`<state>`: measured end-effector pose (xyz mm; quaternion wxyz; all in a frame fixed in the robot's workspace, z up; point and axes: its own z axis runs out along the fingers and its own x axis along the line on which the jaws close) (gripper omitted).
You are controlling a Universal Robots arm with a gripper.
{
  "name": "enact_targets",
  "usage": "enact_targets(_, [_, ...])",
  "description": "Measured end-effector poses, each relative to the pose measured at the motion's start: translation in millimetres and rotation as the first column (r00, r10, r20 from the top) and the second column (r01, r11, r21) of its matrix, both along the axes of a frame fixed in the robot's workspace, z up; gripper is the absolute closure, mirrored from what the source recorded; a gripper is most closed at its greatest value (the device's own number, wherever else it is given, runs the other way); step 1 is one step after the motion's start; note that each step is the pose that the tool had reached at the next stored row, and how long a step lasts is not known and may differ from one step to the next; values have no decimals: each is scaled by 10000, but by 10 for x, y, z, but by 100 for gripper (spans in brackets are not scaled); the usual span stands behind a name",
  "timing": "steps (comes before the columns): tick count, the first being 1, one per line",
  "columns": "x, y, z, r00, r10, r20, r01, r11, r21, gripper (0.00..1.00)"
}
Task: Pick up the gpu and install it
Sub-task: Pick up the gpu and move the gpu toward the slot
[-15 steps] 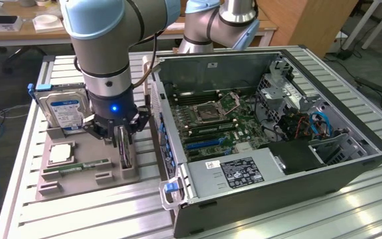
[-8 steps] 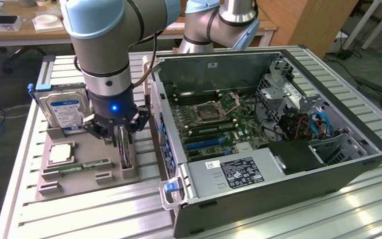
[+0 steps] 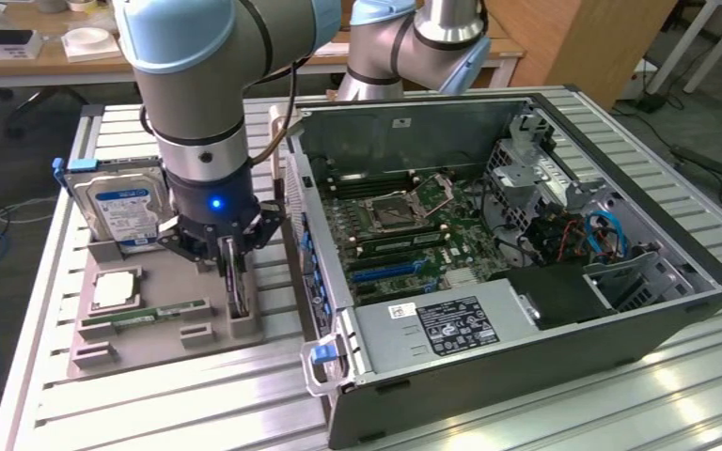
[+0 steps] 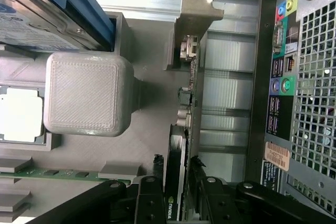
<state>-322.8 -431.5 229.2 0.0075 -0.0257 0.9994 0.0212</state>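
As I hang low over the gray holder (image 3: 148, 343) in the exterior view, my gripper (image 3: 233, 282) points straight down. The gpu (image 3: 241, 303) stands on its thin edge in the holder, right between my jaws. The silver hard drive (image 3: 120, 205) stands near my jaws on one side. The open computer case (image 3: 525, 310) sits close on the other side. A square chip (image 3: 116, 289) lies flat and a slim memory stick (image 3: 148, 315) stands on its long edge in the holder, near my jaws.

In the wrist view, my gripper (image 4: 177, 161) has one jaw on each side of the gpu (image 4: 177, 140). They are very close to it. I cannot tell if they squeeze the card or just stand beside it. The gpu is not in the computer case (image 4: 315, 77) yet. It sits in the holder (image 4: 152, 124). Past my jaws I see the hard drive (image 4: 31, 9) and the memory stick (image 4: 52, 173).
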Motion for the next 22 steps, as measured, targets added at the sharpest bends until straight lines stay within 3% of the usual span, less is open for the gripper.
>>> enact_targets(2, [0,0,0,10000,0,0,0,10000,0,68])
enact_targets(3, [0,0,0,10000,0,0,0,10000,0,73])
enact_targets(22, [0,0,0,10000,-64,0,64,10000,1,73])
